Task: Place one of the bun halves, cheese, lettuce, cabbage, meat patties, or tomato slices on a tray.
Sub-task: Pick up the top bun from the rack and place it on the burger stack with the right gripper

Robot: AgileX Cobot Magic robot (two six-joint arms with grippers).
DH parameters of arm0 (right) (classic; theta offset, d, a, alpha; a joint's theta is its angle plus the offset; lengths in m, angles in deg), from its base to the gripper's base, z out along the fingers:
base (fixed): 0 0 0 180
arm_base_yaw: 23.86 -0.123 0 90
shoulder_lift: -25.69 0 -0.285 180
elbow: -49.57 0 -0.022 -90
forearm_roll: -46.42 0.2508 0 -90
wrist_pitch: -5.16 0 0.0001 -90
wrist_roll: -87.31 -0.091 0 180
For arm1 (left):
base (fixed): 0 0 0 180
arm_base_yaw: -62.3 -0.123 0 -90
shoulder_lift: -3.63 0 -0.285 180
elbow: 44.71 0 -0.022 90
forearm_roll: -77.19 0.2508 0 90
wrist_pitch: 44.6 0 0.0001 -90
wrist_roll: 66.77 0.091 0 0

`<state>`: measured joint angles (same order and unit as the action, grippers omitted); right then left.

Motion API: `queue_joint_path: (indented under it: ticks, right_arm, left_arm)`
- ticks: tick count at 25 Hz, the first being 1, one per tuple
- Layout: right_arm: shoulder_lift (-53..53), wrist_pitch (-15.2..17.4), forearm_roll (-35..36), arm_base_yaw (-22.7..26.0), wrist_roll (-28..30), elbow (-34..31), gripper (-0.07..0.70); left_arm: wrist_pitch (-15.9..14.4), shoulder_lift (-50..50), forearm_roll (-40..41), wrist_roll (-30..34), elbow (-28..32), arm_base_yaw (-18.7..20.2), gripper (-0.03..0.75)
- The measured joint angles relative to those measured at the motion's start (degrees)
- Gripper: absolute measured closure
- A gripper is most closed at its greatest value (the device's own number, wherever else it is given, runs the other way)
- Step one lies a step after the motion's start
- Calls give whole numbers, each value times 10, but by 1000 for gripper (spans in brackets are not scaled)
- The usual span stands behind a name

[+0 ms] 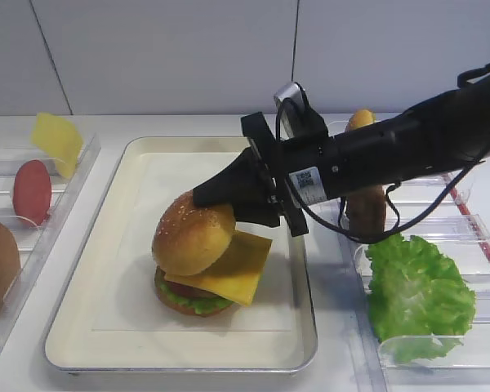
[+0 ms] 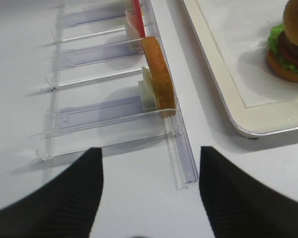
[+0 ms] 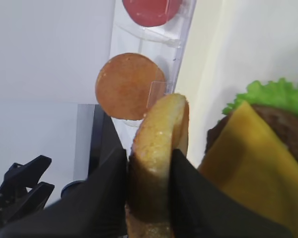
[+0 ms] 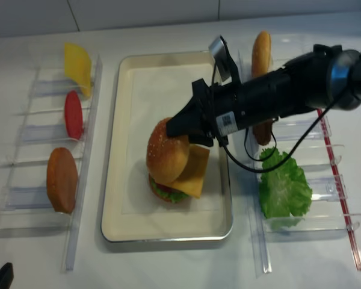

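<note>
One bun top is pinched between the right gripper jaws, clamped across its thickness, hovering over the stack in the middle of the tray. Stack below it: cheese slice hanging off toward the tray's right rim, patty and lettuce under that. Step looks like final placement of the bun; next move likely calls for levelling it, lowering onto the cheese, then opening the jaws. Bun is tilted, dome facing the tray's left rim and up, flat side toward the gripper; its wide axis runs steeply, not flat. Left gripper sits left of the tray near a clear holder, jaws spread, holding nothing.
</note>
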<state>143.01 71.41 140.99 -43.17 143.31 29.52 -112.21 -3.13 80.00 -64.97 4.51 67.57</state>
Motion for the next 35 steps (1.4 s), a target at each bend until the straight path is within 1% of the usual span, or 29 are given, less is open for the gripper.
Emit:
queue_joint_path:
  ticks: [19, 26, 28, 33, 35]
  right_arm:
    - [20, -1, -5, 1, 3, 0, 402]
    - [20, -1, -5, 1, -10, 0, 398]
    - [20, -1, -5, 6, -10, 0, 358]
    - [20, 0, -6, 30, -18, 0, 136]
    - [20, 0, -10, 38, -19, 0, 88]
  left_arm:
    - [0, 0, 0, 0, 0, 0, 301]
    - [0, 0, 0, 0, 0, 0, 301]
    - [0, 0, 0, 0, 0, 0, 302]
    - [0, 0, 0, 0, 0, 0, 302]
    - [0, 0, 0, 0, 0, 0, 301]
